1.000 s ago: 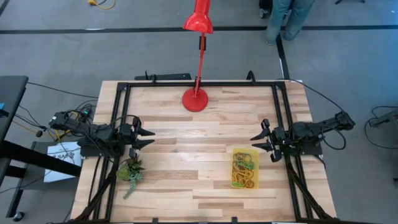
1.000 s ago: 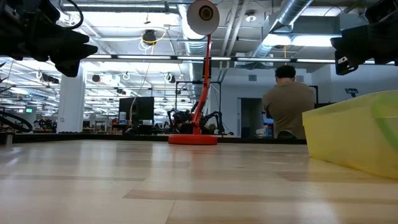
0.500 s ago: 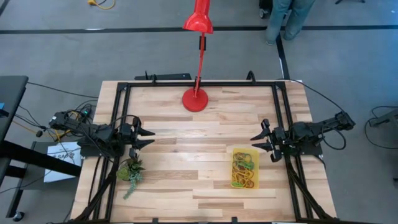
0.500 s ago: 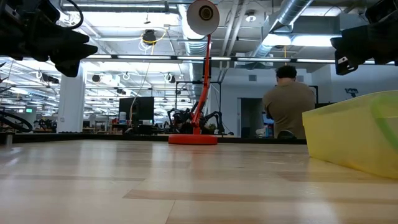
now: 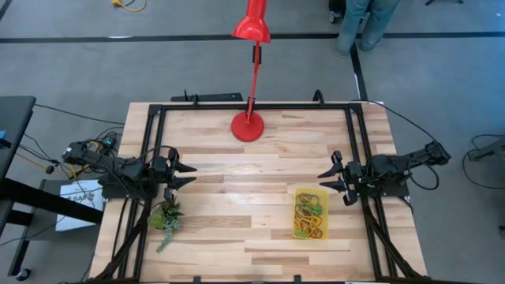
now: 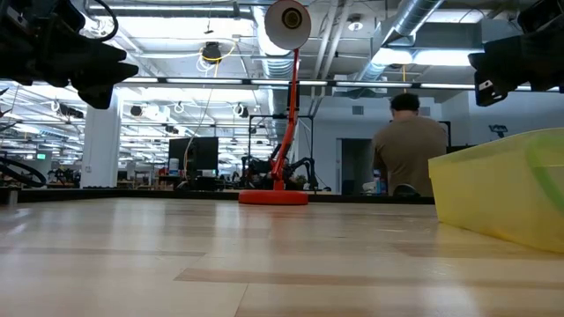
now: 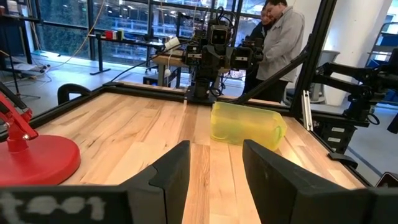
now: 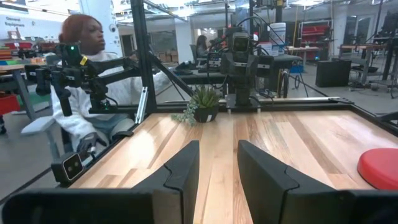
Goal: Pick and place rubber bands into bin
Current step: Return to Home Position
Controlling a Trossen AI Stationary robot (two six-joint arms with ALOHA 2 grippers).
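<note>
The bin (image 5: 310, 212), a small translucent yellow tray, sits on the table's right half and holds a tangle of rubber bands (image 5: 308, 215) in yellow, green, orange and red. It also shows in the low view (image 6: 507, 195) and the left wrist view (image 7: 247, 124). My left gripper (image 5: 188, 173) hovers open over the table's left edge, pointing right. My right gripper (image 5: 325, 181) hovers open at the right edge, pointing left, just beyond the bin's far right corner. Both are empty; their open fingers show in the left wrist view (image 7: 214, 171) and the right wrist view (image 8: 217, 168).
A red lamp base (image 5: 248, 126) stands at the table's far middle, its stem reaching past the far edge. A small green plant (image 5: 166, 218) sits near my left gripper. A black frame (image 5: 252, 106) rims the table. People are in the room beyond (image 6: 407, 145).
</note>
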